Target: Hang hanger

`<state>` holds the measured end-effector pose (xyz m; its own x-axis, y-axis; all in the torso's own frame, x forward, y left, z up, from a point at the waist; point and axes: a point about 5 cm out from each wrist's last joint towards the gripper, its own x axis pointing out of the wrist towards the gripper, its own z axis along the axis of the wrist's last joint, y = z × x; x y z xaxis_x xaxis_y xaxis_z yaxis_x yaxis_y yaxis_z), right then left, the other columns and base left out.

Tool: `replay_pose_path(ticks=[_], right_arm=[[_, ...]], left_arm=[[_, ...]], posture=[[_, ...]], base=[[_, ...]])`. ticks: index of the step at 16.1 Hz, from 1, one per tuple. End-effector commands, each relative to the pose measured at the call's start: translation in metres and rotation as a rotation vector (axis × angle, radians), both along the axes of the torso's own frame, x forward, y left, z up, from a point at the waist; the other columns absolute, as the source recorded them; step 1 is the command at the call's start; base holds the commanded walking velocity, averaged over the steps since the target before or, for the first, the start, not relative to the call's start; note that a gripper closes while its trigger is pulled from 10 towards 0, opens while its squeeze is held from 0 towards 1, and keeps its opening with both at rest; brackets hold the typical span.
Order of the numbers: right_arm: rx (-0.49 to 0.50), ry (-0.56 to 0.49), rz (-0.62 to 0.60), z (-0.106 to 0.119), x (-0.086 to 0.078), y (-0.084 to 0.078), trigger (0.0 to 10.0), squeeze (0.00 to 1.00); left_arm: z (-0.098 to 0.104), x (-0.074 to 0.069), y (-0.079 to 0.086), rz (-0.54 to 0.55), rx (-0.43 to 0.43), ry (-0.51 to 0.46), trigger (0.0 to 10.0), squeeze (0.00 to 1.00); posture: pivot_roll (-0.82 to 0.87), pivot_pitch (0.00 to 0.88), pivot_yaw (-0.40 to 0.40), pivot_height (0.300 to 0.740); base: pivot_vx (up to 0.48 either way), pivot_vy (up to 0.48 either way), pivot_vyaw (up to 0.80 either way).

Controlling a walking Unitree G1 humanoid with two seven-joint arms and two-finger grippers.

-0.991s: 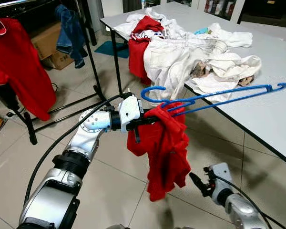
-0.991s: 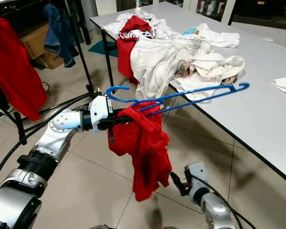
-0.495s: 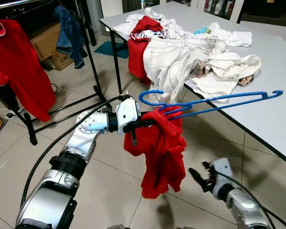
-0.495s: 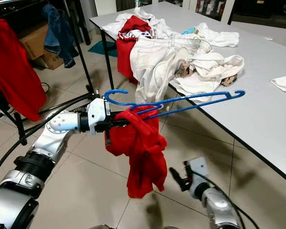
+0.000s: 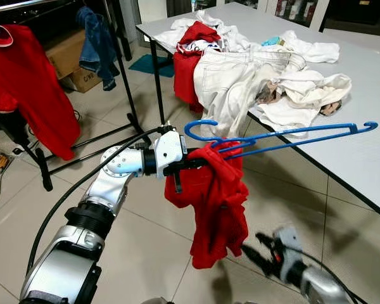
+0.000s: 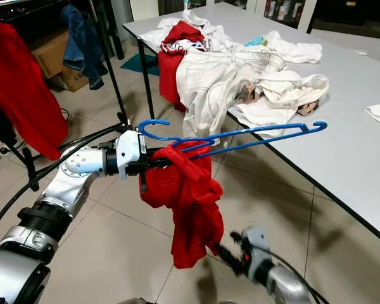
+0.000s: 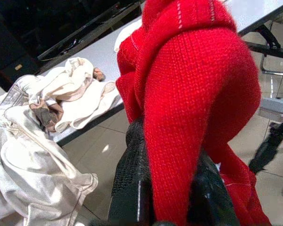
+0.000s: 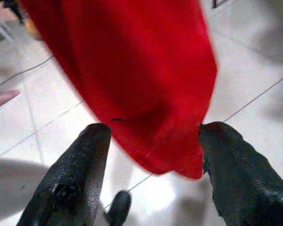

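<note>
The left gripper [image 5: 199, 163] is pinched tight on the red shirt [image 5: 215, 202] bunched on the blue hanger [image 5: 285, 132], holding both up in the air beside the table [image 5: 367, 158]. The right gripper [image 8: 151, 155] moves wide open and empty up to the shirt's hem. The hanging step looks not yet done; next, I think, the hook must reach the clothes rack [image 5: 120, 69], off to the left.

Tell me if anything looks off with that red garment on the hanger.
Yes. The red garment is bunched near the hook end of the blue hanger, dangling in a clump rather than spread across it. The hanger's long arm sticks out bare and tilted. The left gripper pinches the cloth.
</note>
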<state>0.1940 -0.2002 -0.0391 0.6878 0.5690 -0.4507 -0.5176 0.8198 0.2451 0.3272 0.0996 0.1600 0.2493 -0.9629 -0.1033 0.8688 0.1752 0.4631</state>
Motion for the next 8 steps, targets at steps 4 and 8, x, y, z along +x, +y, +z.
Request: replay_pose_path(ticks=[4, 8], right_arm=[[-0.028, -0.072, -0.04, 0.01, 0.023, 0.011, 10.0, 0.0], [-0.044, -0.104, -0.071, 0.017, 0.04, 0.017, 10.0, 0.0]], left_arm=[[0.006, -0.001, -0.006, -0.025, -0.007, -0.03, 10.0, 0.0], [0.005, -0.002, -0.007, -0.029, -0.007, -0.03, 10.0, 0.0]], posture=[[-0.13, 0.0, 0.077, 0.74], [-0.12, 0.0, 0.074, 0.74]], base=[[0.0, 0.0, 0.0], [0.0, 0.0, 0.0]])
